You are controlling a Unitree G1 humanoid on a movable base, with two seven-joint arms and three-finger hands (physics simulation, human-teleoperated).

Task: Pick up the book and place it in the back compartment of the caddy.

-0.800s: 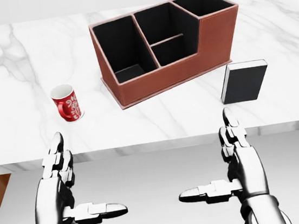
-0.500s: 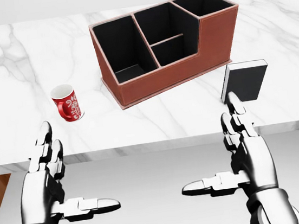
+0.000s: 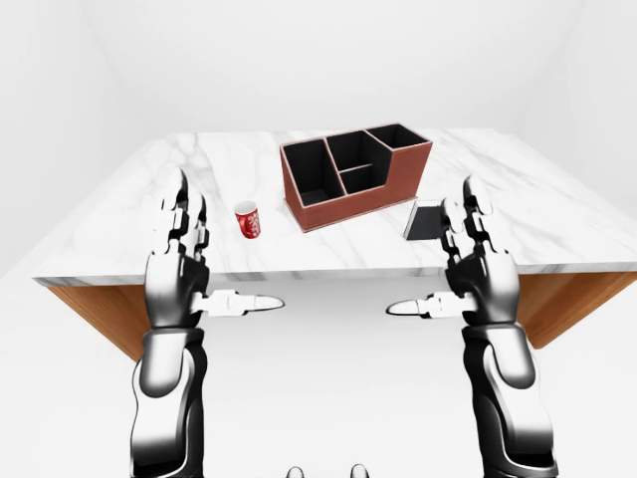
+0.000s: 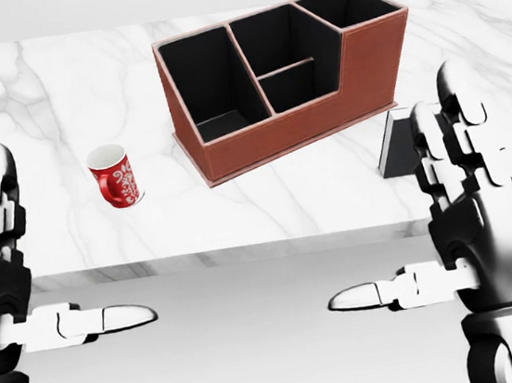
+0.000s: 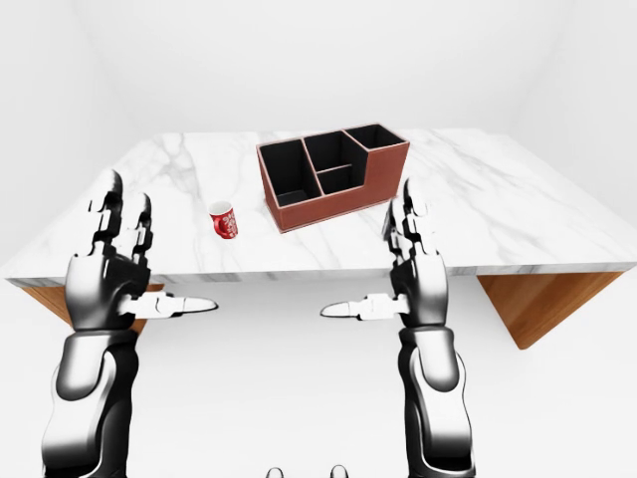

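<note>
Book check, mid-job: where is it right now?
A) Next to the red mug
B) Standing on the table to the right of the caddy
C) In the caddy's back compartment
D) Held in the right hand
B. The book stands on the marble table to the right of the caddy, partly behind the raised, open right hand, which isn't gripping it.

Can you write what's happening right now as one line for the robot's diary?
phase: before grasp | book: on table, right of caddy | left hand: open, empty | right hand: open, empty, still short of book
</note>
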